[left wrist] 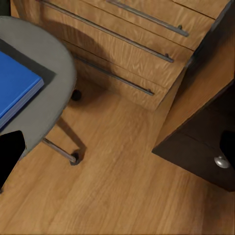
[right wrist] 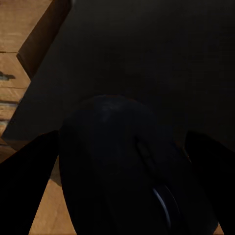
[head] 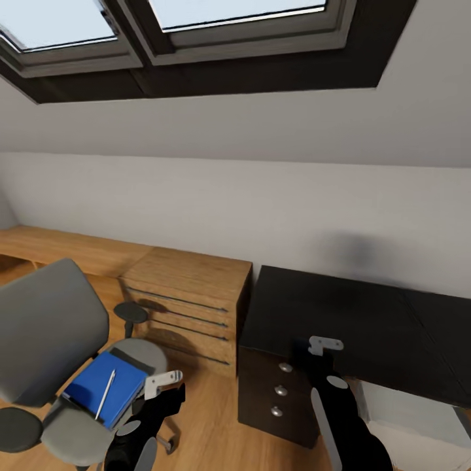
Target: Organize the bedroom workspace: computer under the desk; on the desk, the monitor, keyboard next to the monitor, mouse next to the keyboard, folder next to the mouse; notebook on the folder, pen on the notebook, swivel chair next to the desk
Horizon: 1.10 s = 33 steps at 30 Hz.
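Note:
The grey swivel chair (head: 46, 327) stands at the left, away from the desk. On its seat lies the blue folder (head: 124, 379) with the thin pen (head: 104, 394) on top. My left gripper (head: 163, 383) hovers open just right of the seat, beside the folder (left wrist: 14, 83). The black desk (head: 340, 307) fills the right. My right gripper (head: 325, 345) is over the desk's front left corner, shut on the black mouse (right wrist: 122, 161), which sits between its fingers above the dark desktop (right wrist: 147, 49). The monitor, keyboard and notebook are out of view.
Low light wooden cabinets (head: 190, 294) with long bar handles run along the wall between chair and desk. Black drawers with silver knobs (head: 281, 389) face me. A pale boxy shape (head: 405, 409) sits under the desktop; I cannot tell if it is the computer. Plank floor (left wrist: 112, 186) lies between.

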### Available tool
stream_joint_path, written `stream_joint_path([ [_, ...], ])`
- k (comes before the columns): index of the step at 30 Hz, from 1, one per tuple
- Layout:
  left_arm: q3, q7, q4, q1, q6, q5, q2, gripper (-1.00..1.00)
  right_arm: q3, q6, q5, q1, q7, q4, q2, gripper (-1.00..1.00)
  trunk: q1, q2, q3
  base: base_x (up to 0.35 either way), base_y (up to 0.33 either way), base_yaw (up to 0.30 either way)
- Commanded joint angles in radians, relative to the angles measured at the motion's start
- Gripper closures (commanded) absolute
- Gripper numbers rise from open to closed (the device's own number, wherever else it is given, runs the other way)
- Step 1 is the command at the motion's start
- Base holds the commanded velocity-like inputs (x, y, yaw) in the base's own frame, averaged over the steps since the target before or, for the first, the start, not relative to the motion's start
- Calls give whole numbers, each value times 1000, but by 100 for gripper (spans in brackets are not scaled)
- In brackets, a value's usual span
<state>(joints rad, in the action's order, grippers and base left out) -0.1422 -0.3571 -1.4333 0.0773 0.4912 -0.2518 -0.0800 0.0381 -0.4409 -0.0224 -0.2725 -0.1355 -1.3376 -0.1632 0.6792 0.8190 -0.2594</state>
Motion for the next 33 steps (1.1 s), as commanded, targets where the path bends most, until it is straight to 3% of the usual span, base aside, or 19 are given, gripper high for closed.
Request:
stream_joint_path([
  [1, -2, -10, -1, 1, 3, -10, 0, -100, -1, -1, -2, -1, -2, 0, -1, 100, 1, 1, -1, 309, 0, 236],
  [12, -9, -10, -1, 1, 3, -10, 0, -100, -62, 16, -4, -1, -6, 36, 0, 100, 1, 1, -1, 289, 0, 255],
  [20, -10, -10, 0, 1, 5, -11, -1, -100, -69, 59, -8, -1, -6, 86, 4, 100, 1, 1, -1, 303, 0, 45],
  [33, -25, -11, 1, 1, 8, -10, -3, -100, -69, 153, -13, -6, -6, 256, 6, 100, 1, 1, -1, 35, 0, 1],
])
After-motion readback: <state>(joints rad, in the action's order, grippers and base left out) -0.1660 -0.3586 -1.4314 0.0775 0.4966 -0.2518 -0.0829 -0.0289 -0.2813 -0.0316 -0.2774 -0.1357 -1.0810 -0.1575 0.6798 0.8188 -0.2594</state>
